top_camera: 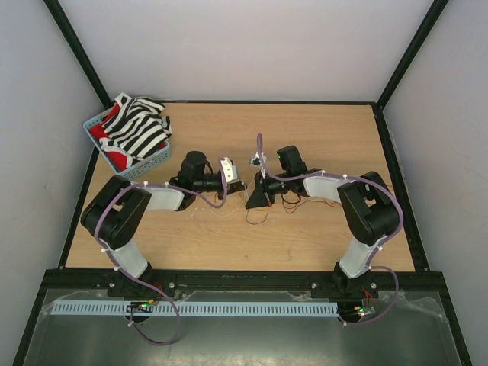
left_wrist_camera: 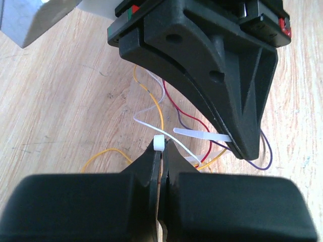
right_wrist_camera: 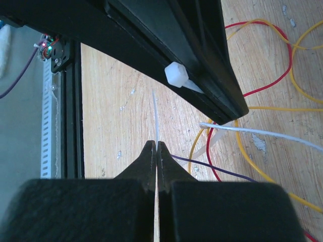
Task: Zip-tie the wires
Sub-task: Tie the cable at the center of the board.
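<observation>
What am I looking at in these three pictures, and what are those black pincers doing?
Two robot arms, the left arm and the right arm, are bolted to a wooden table. The wide picture looks down from above. The other two come from a camera on each wrist, so each shows its own pincers at the bottom. On the table lie thin coloured wires, and a basket of striped cloth sits in the far left corner. The left gripper is shut on the square head of the zip tie. The right gripper is shut on its thin tail.

No words, numbers or signs can be read, not on the light wooden table or the blue plastic basket.
</observation>
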Controlling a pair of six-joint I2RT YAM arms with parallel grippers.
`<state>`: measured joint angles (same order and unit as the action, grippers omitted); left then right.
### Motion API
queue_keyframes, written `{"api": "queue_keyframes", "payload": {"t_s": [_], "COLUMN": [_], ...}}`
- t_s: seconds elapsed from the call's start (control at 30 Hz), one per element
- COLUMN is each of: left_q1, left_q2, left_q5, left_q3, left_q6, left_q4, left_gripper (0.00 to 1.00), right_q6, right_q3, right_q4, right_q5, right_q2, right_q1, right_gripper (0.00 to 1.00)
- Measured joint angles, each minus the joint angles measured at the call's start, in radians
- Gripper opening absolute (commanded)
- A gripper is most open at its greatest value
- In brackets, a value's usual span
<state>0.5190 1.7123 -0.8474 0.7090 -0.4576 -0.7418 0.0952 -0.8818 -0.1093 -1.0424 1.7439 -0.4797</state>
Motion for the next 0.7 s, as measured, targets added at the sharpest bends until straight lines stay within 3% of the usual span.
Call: {"api": "queue_keyframes", "payload": {"t_s": [0.7], "left_q1": [0.015], "left_q2": [0.0], "left_q5": [0.067], "left_q3": [-0.041], "left_q6": [-0.073], "left_q4": [-0.115], "left_gripper": [0.0], "right_q6": [-0.023], "right_q3": [0.0], "right_q4": [-0.016], "right_q5": [-0.028], "right_q2": [0.042], "right_q1": [0.001], "right_gripper": [0.0]}}
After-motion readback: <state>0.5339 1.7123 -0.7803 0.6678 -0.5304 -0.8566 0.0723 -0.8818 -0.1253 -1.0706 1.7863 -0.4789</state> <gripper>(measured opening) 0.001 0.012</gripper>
